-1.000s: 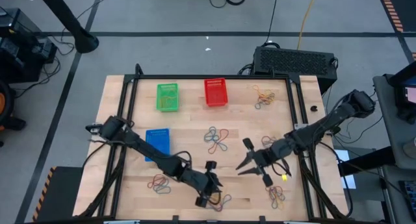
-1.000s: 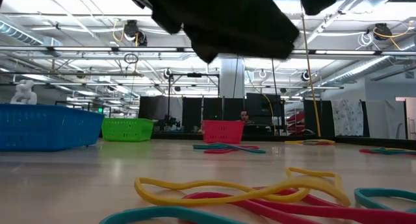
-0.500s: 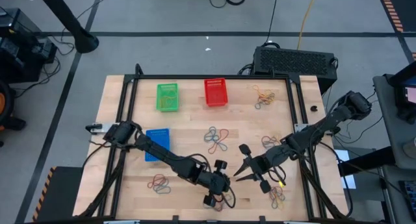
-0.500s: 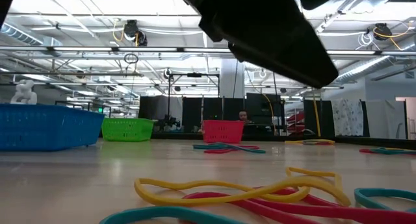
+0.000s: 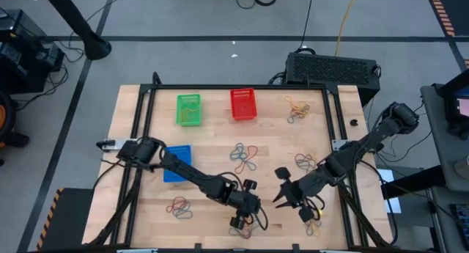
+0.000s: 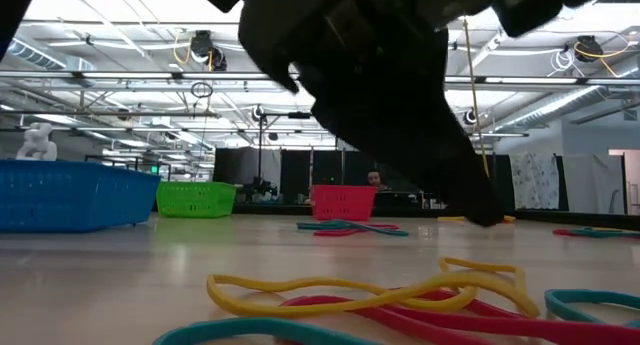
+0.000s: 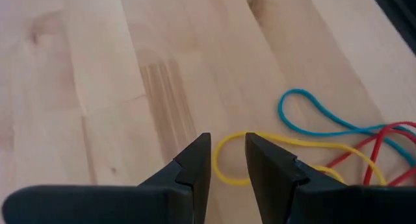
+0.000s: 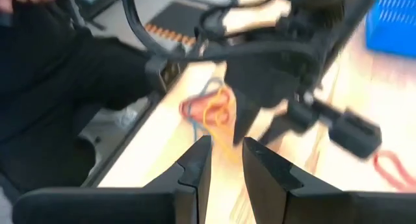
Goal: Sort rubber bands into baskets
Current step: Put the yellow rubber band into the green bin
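Rubber bands lie in small heaps on the wooden table [image 5: 220, 136]. One tangle [image 5: 256, 225] of yellow, red and blue loops lies near the front edge. My left gripper [image 7: 227, 146] is open, and its fingertips stand just above this tangle's yellow loop [image 7: 224, 167]; I see no touch. In the low view it [image 6: 400, 95] hangs over the same bands [image 6: 370, 290]. My right gripper [image 8: 224, 152] is open and holds nothing; it hovers right of the left one [image 5: 280, 198]. The green basket [image 5: 188, 109], red basket [image 5: 242, 104] and blue basket [image 5: 176, 163] rest on the table.
Other heaps of bands [image 5: 304, 161] lie at the far right [image 5: 297, 106], the middle [image 5: 245, 156], the near left [image 5: 178, 205], the near right [image 5: 311, 220] and beside the right arm. A black frame [image 5: 143, 136] borders the table. A person in dark clothes [image 8: 58, 87] sits beyond the near edge.
My left gripper has moved toward the table's right edge and sunk toward the tangle near the front edge, tipping further down. My right gripper has tipped downward and shifted slightly toward the near edge. Neither gripper's gap has changed, and no band has moved.
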